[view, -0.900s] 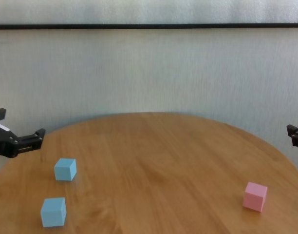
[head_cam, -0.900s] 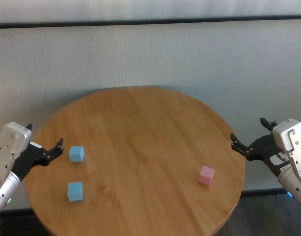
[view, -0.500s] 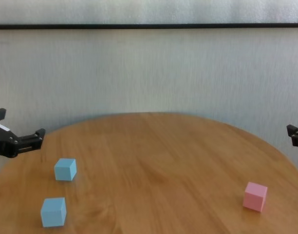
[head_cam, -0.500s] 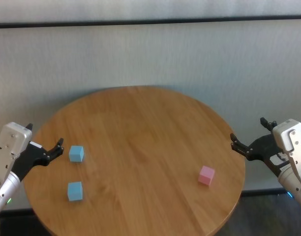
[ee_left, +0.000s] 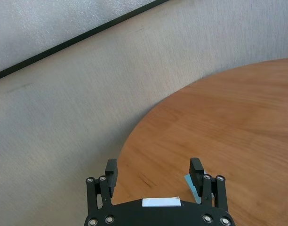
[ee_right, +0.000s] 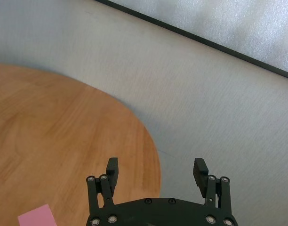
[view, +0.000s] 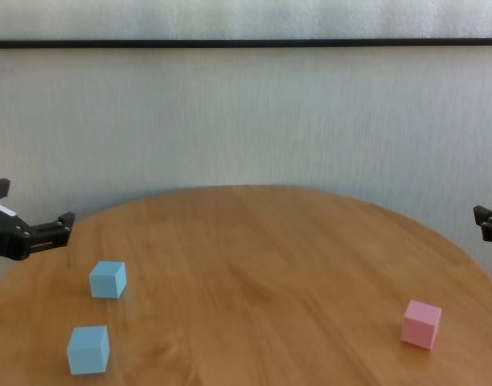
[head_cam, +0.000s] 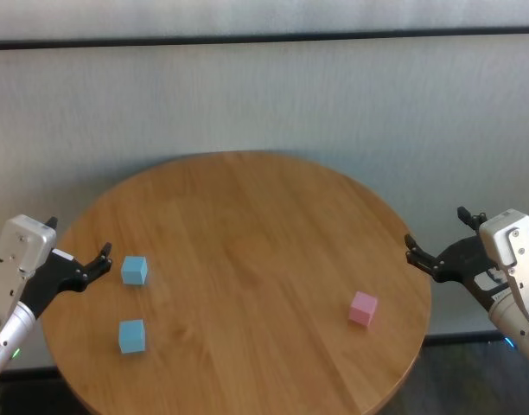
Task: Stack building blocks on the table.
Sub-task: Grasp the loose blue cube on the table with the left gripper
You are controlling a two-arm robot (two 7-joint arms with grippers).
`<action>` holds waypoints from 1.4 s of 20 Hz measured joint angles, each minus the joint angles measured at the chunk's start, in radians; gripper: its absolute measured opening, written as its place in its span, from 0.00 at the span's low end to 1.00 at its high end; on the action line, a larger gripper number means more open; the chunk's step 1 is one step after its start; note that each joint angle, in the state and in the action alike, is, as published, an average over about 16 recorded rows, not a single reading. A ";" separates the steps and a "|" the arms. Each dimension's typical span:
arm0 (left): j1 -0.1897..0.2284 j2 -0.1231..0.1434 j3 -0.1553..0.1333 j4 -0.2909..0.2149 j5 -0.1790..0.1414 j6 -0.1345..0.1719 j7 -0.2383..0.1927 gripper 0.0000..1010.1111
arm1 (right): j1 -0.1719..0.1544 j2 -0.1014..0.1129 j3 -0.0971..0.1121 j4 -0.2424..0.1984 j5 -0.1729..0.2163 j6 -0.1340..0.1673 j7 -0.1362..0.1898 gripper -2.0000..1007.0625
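Two light blue cubes lie apart on the left side of the round wooden table: the far one and the near one. The pink cube lies alone near the right edge. All three also show in the chest view: far blue, near blue, pink. My left gripper is open and empty, at the table's left edge just left of the far blue cube. My right gripper is open and empty, off the table's right edge beyond the pink cube.
A pale wall with a dark horizontal strip stands behind the table. Bare wood lies between the blue cubes and the pink one.
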 joint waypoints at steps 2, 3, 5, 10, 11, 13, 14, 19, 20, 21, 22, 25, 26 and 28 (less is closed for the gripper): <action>0.000 0.000 0.000 0.000 0.000 0.000 0.000 0.99 | 0.000 0.000 0.000 0.000 0.000 0.000 0.000 1.00; 0.000 0.000 0.000 0.000 0.000 0.000 0.000 0.99 | 0.000 0.000 0.000 0.000 0.000 0.000 0.000 1.00; 0.000 0.000 0.000 0.000 0.000 0.000 0.000 0.99 | 0.000 0.000 0.000 0.000 0.000 0.000 0.000 1.00; 0.000 0.000 0.000 0.000 0.000 0.000 0.000 0.99 | 0.000 0.000 0.000 0.000 0.000 0.000 0.000 1.00; 0.000 0.000 0.000 0.000 0.000 0.000 0.000 0.99 | 0.000 0.000 0.000 0.000 0.000 0.000 0.000 1.00; 0.000 0.000 0.000 0.000 0.000 0.000 0.000 0.99 | 0.000 0.000 0.000 0.000 0.000 0.000 0.000 1.00; 0.000 0.000 0.000 0.000 0.000 0.000 0.000 0.99 | 0.000 0.000 0.000 0.000 0.000 0.000 0.000 1.00; 0.000 0.000 0.000 -0.001 0.000 0.000 -0.001 0.99 | 0.000 0.000 0.000 0.000 0.000 0.000 0.000 1.00; 0.002 0.001 0.000 -0.003 -0.001 0.002 -0.003 0.99 | 0.000 0.000 0.000 0.000 0.000 0.000 0.000 1.00; 0.004 0.003 -0.001 -0.007 -0.002 0.004 -0.006 0.99 | 0.000 0.000 0.000 0.000 0.000 0.000 0.000 1.00; 0.007 0.005 -0.003 -0.013 -0.005 0.007 -0.009 0.99 | 0.000 0.000 0.000 0.000 0.000 0.000 0.000 1.00; 0.023 0.018 -0.011 -0.040 -0.018 0.022 -0.024 0.99 | 0.000 0.000 0.000 0.000 0.000 0.000 0.000 1.00; 0.030 0.024 -0.014 -0.052 -0.023 0.028 -0.031 0.99 | 0.000 0.000 0.000 0.000 0.000 0.000 0.000 1.00; 0.045 0.037 -0.022 -0.078 -0.034 0.043 -0.045 0.99 | 0.000 0.000 0.000 0.000 0.000 0.000 0.000 1.00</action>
